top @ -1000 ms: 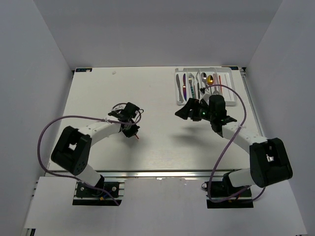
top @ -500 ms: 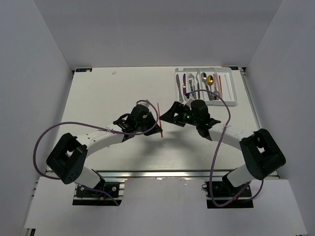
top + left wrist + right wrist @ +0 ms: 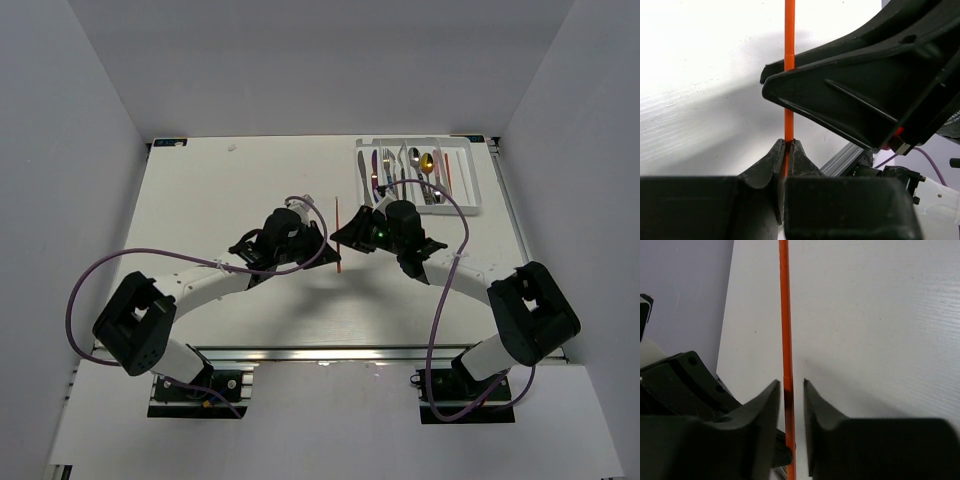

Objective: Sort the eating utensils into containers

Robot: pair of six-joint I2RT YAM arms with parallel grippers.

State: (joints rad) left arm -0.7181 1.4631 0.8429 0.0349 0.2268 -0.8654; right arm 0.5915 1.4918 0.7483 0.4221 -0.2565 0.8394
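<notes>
Orange chopstick is up off the table, mid-table between the two arms, well apart from the white tray at the far right corner. Its long axis runs from the near side to the far side, almost straight, the far end leaning a touch left. Left gripper is clenched tight on its lower part, fingers pinched together on the stick. Right gripper straddles the same stick higher up, jaws partly apart: one finger against it, a clear gap at the other, not clamped
</notes>
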